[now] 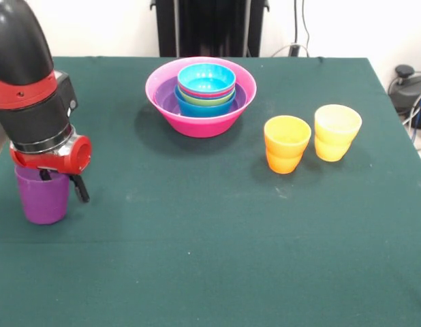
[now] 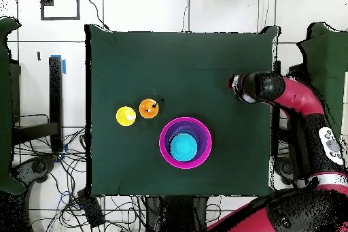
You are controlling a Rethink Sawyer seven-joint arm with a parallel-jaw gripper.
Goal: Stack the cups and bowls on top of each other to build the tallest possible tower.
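Note:
The purple cup [image 1: 40, 199] stands upright near the table's left edge in the front view. My gripper [image 1: 61, 182] hangs right over it, open: one finger [image 1: 79, 189] is outside the cup's right wall, the other dips inside the rim. In the overhead view the gripper [image 2: 236, 84] hides that cup. The tower is a hot-pink bowl [image 1: 163, 102] with purple, blue, green and red-pink bowls nested in it and a cyan bowl [image 1: 206, 77] on top. An orange cup [image 1: 286, 144] and a yellow cup [image 1: 336, 133] stand upright side by side to its right.
From above, the pink bowl [image 2: 165, 149] sits near the table's bottom edge, with the orange cup [image 2: 149, 109] and yellow cup [image 2: 126, 116] to its upper left. Cables and gear lie beyond the green table [image 1: 210, 259].

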